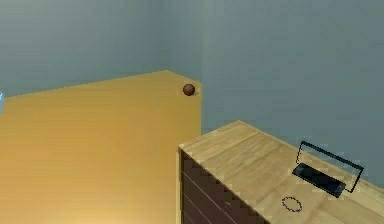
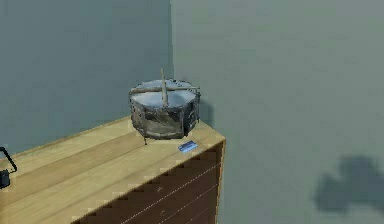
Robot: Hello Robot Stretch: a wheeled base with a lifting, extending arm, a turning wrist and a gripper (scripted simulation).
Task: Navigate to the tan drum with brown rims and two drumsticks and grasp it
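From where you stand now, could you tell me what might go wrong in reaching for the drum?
The drum sits near the dresser's end, so a nudge could push it off. A small flat blue item lies at the front edge beside it and might be swept away. Its raised drumstick might snag.

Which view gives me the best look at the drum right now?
The arm side view: the drum stands whole on the wooden dresser, sticks across its top. The forward view offers the dresser's other end with a black frame.
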